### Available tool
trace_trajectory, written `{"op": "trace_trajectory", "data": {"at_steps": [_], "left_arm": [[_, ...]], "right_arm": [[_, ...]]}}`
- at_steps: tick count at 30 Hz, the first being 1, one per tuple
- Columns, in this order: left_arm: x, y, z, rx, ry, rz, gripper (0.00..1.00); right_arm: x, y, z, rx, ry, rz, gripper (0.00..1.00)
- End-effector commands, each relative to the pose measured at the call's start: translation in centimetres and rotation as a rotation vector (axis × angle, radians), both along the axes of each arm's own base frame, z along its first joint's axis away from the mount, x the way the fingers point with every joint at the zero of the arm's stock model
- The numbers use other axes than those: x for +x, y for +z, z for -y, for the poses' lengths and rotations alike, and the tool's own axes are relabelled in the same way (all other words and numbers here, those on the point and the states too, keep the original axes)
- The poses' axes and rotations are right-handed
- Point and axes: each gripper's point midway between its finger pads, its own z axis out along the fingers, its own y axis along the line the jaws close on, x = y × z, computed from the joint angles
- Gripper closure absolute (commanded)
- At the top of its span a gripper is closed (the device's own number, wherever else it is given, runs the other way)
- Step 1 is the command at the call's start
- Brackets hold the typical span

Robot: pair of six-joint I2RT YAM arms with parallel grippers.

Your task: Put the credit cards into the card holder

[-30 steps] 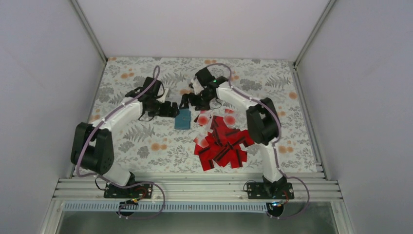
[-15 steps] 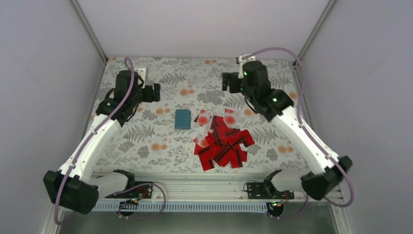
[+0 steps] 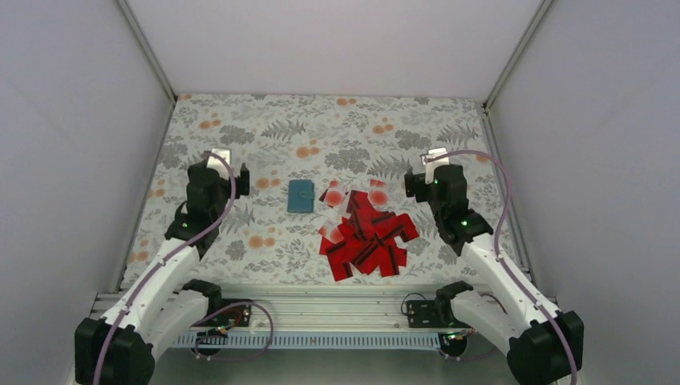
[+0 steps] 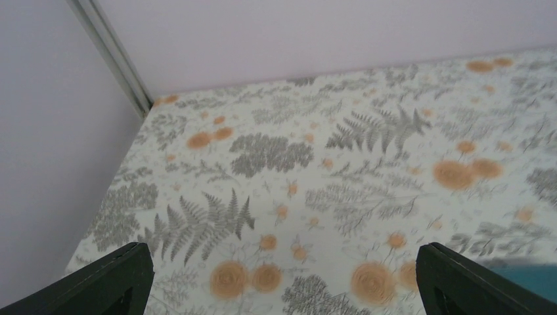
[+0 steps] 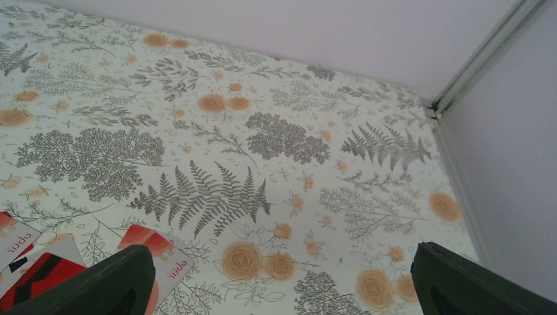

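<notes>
We see flowered table [image 3: 265, 233] open left of and beyond the card holder [image 3: 301, 196]; the credit cards [image 3: 365, 234] crowd its right (a loose overlapping heap); left arm [image 3: 178, 250] and right arm [image 3: 491, 258] stand well apart.

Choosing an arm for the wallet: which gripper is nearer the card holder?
Left. The left gripper hovers left of the card holder; the right gripper is farther to its right, beyond the credit cards.
</notes>
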Motion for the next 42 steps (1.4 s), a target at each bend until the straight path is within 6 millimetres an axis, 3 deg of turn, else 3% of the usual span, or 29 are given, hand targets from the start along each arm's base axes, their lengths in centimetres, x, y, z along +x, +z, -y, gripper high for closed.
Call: {"op": "trace_trajectory", "data": {"at_steps": [1, 7, 11, 13, 16, 20, 23, 26, 31, 34, 42], "left_arm": [[0.3, 0.3, -0.4, 0.032, -0.033, 0.172, 0.0], [1.2, -4.5, -2.1, 0.031, -0.026, 0.187, 0.0], [2.9, -8.6, -4.0, -0.007, -0.004, 0.122, 0.03], [3.8, -9.1, -4.4, -0.007, -0.007, 0.121, 0.04], [5.4, -8.3, -4.3, 0.013, -0.036, 0.169, 0.01], [7.2, -8.4, -4.5, -0.009, -0.051, 0.16, 0.0], [6.5, -8.3, -3.5, -0.011, -0.105, 0.229, 0.0], [6.0, -8.6, -3.4, -0.007, -0.113, 0.237, 0.0], [5.3, -8.8, -3.3, -0.003, -0.115, 0.268, 0.0], [5.4, -8.9, -3.3, -0.005, -0.116, 0.26, 0.0], [5.4, -8.9, -3.4, -0.003, -0.112, 0.262, 0.0]], "right_arm": [[1.1, 0.2, 0.2, 0.118, 0.016, 0.125, 0.01], [2.8, -4.5, 1.9, 0.121, 0.009, 0.131, 0.01], [3.7, -6.3, 2.6, 0.135, 0.051, 0.154, 0.01], [4.0, -7.0, 2.7, 0.143, 0.09, 0.166, 0.01], [4.8, -8.2, 3.1, 0.158, 0.125, 0.165, 0.01], [6.3, -7.2, 3.7, 0.187, 0.154, 0.225, 0.01], [7.7, -7.2, 3.5, 0.233, 0.213, 0.204, 0.01], [7.7, -7.4, 2.2, 0.255, 0.321, 0.189, 0.01], [7.4, -7.7, 3.3, 0.262, 0.241, 0.249, 0.01], [6.3, -8.0, 4.2, 0.273, 0.171, 0.306, 0.01], [6.7, -7.8, 4.4, 0.262, 0.139, 0.298, 0.01]]}}
